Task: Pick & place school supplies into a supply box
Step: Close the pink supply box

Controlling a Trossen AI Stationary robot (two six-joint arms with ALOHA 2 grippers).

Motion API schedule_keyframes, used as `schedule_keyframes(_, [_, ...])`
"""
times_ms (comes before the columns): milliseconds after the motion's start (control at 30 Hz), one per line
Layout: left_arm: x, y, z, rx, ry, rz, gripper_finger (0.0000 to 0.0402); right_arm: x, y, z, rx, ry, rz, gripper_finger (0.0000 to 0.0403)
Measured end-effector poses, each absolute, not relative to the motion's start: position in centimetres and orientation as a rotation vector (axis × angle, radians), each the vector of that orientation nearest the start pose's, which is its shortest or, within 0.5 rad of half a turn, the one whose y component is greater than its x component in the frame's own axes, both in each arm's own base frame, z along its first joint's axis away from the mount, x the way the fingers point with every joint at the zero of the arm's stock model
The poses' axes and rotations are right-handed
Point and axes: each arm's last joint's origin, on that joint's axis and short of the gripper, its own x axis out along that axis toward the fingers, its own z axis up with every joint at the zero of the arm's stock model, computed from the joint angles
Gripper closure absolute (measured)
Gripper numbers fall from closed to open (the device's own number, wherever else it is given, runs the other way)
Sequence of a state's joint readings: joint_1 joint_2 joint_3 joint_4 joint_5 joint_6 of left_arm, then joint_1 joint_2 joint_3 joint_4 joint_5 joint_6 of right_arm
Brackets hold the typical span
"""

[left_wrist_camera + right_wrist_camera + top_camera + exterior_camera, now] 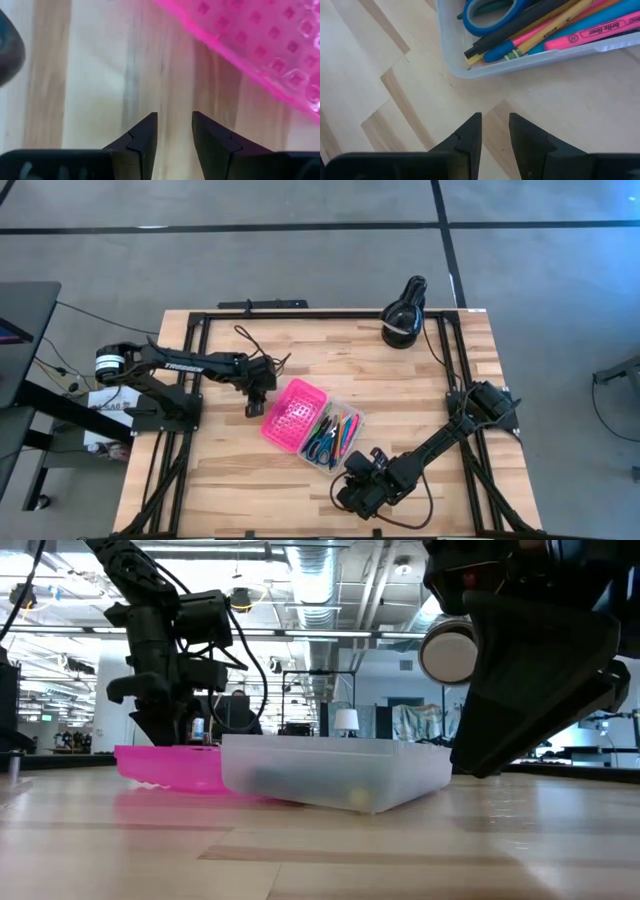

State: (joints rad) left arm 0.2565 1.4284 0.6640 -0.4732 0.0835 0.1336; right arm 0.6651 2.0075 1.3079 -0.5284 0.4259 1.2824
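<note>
Right now the supply box [310, 423] lies open near the middle of the wooden table [420, 395], its bright pink lid [293, 414] spread flat beside the clear base [335, 438]. Inside the base lie the school supplies [555, 22]: pens and pencils in yellow, pink, blue and dark tones, along with blue-handled scissors [490, 12].

The right gripper [495, 125] sits low over bare wood just beside a near corner of the clear base, apart from it. Its fingers are parted by only a narrow gap, with nothing between them. In the high view this gripper [365, 480] is over the table's front part, just in front of the box.

The left gripper [174, 125] hangs over bare wood just beside the pink lid's edge, not touching it. Its fingers also stand slightly apart and hold nothing. From above it [256, 398] shows at the lid's left side.

A black lamp [403, 320] stands at the far edge, well apart from the box.
</note>
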Motion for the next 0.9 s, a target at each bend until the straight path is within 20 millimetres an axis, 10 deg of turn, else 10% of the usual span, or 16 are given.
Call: schedule_keyframes(900, [22.3, 6.9, 14.9, -0.072, 1.219, 0.528, 0.0288, 32.4, 21.6, 14.1, 0.781, 1.005, -0.577, 0.031])
